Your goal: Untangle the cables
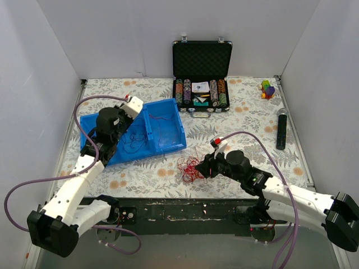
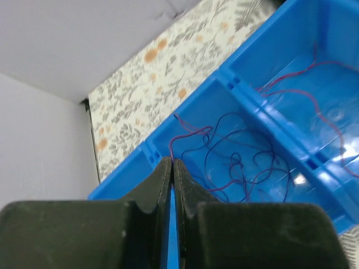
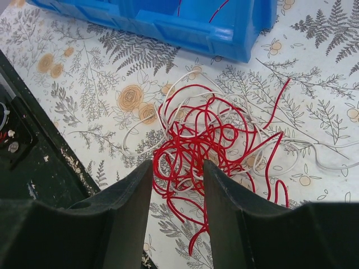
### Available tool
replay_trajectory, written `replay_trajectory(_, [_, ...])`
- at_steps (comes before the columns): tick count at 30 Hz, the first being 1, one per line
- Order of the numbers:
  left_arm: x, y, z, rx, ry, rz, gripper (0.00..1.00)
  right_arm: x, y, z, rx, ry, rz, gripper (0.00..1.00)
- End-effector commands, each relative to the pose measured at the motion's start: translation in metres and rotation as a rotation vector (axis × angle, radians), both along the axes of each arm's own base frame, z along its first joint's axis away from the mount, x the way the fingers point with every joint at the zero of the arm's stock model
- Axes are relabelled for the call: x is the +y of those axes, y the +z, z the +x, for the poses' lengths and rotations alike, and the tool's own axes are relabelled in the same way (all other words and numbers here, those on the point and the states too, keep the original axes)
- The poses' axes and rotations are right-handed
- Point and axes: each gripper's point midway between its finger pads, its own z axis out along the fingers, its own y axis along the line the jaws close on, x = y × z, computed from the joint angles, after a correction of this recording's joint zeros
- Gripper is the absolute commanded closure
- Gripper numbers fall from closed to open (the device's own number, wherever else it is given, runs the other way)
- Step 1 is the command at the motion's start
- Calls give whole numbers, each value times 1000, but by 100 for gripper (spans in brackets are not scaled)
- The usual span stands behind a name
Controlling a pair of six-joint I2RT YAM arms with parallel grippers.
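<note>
My right claw point(image 3: 176, 168) stands apart, fingers point(image 3: 129, 213) straddling the near edge of the red and white cables point(image 3: 208, 131), a loose tangle on the counter point(image 3: 78, 84) just ahead of it, short of the blue bin point(image 3: 185, 32). My left claw point(image 2: 173, 167) is pressed together (only a sliver shows between the fingers) over the bin's left divider, with the navy and magenta cables point(image 2: 238, 162) sprawled in the compartment just beyond its tips.
</note>
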Motion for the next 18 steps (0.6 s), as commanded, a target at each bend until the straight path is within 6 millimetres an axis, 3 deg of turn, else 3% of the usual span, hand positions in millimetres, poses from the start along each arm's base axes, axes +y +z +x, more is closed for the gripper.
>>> replay_trajectory(1, [32,3,6,-82,97,-43,100,-2,6,1,-25,-15,21,51])
replay_trajectory(5, [34,-21,7,-15,93,-41,100,-4,7,2,-31,-25,27,51])
replay_trajectory(10, [18,-64,3,117,1,-32,99,-3,8,4,-31,-29,23,51])
replay_trajectory(11, [16,-73,2,144,-15,-23,92,-3,9,4,-31,-34,23,51])
replay_trajectory(15, [7,-104,-3,264,-82,10,44,-3,13,7,-36,-45,21,51])
replay_trajectory(18, [5,-98,0,269,-83,2,20,-3,14,8,-44,-43,10,50])
